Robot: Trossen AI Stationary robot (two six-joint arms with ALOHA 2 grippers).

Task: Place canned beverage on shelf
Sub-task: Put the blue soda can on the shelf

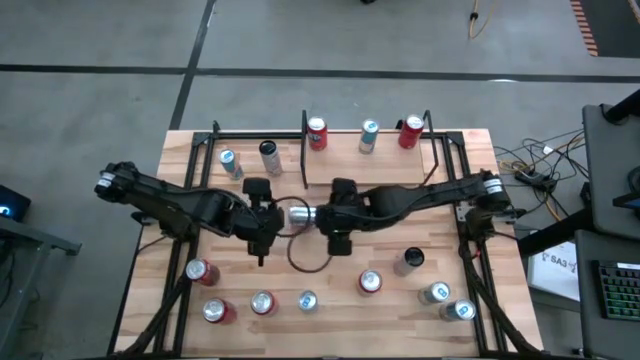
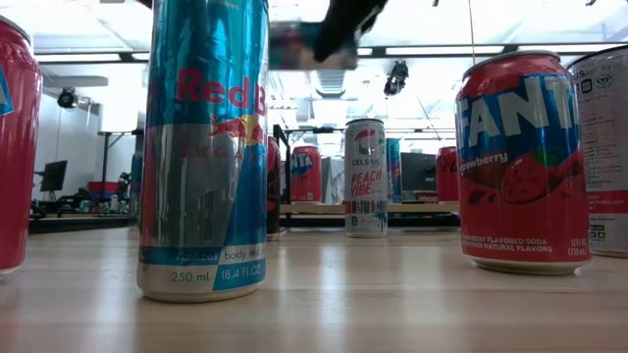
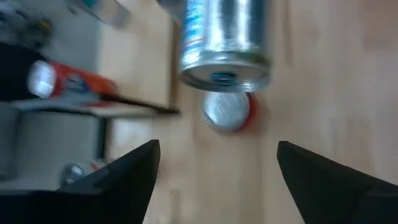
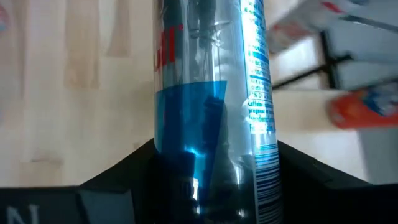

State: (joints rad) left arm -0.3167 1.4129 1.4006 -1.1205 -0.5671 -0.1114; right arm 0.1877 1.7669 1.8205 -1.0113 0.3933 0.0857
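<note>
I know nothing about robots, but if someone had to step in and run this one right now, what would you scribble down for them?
Right gripper: shut on the blue-and-silver can, held lying sideways above mid-table.
Left gripper: open, its fingers clear of the can's end; looks like a handover from the right arm.
Shelf: at the far edge of the table, already holding several cans, with three showing from above.
Done: can lifted and in the right gripper's hold.
Left: carry it to the shelf, stand it upright in a free spot, let go. More cans wait along the near edge, such as the red one.
</note>
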